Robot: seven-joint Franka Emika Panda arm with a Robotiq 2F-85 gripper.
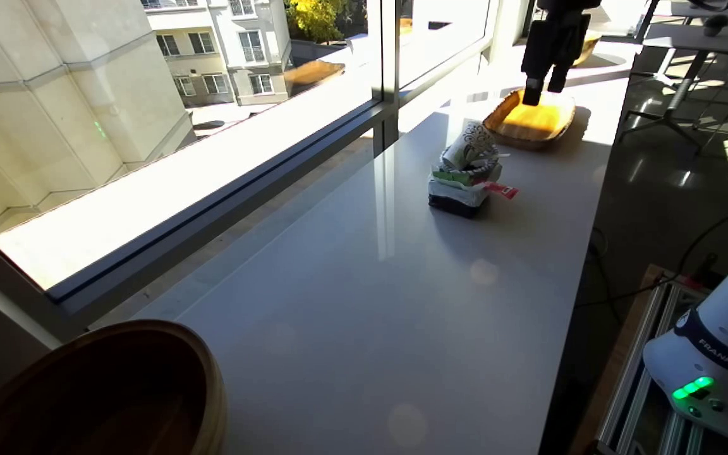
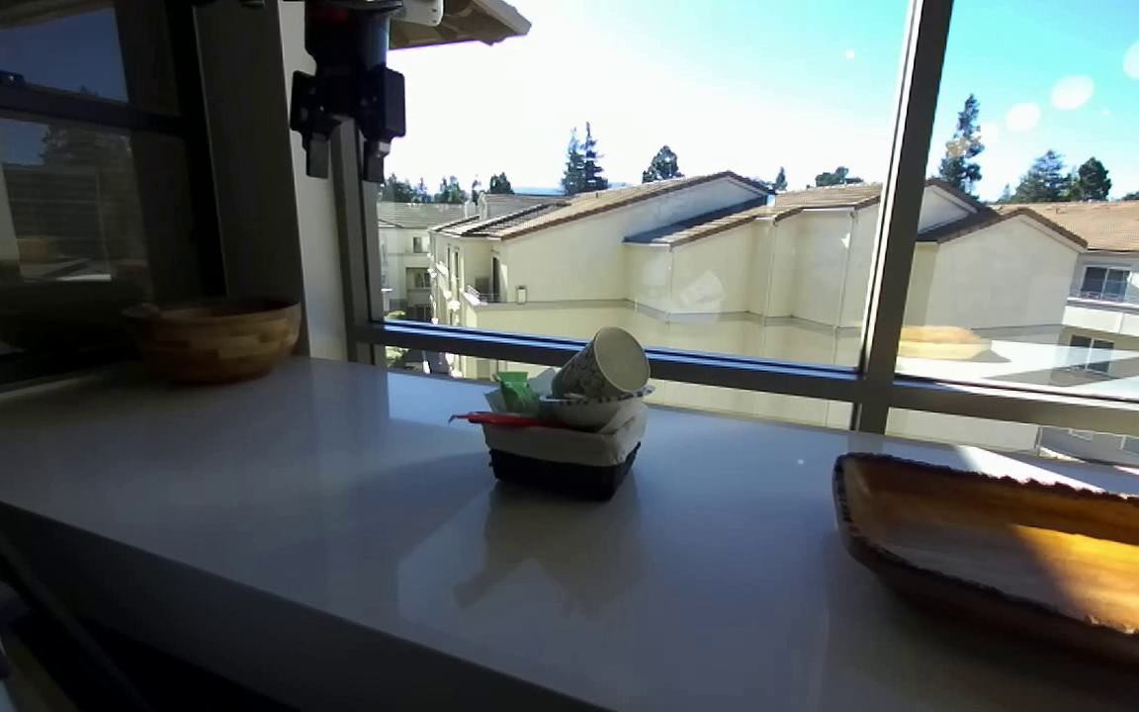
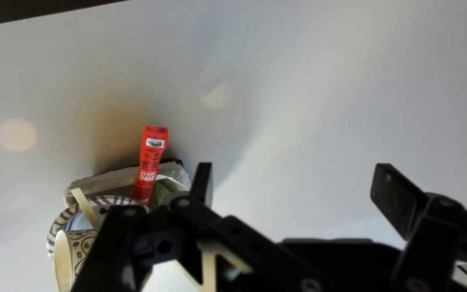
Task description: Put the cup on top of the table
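Note:
The cup (image 1: 473,142) is small and pale with a dark swirl pattern. It lies tilted on a bowl with a striped rim (image 3: 59,223), inside a dark-based basket with a pale liner. The cup also shows in an exterior view (image 2: 604,364) and partly at the lower left of the wrist view (image 3: 80,246), where my gripper hides some of it. The basket (image 2: 565,473) stands on the light-grey table (image 1: 370,328). My gripper (image 3: 292,174) is open and empty, above the table and to one side of the basket. It also shows high up in both exterior views (image 1: 544,93) (image 2: 346,166).
A red packet (image 3: 150,162) sticks out of the basket, beside a green packet (image 2: 517,393). A wooden tray (image 2: 871,554) lies on the table. A large brown wooden bowl (image 2: 219,341) stands at the far end. A window frame (image 1: 389,107) runs along the table.

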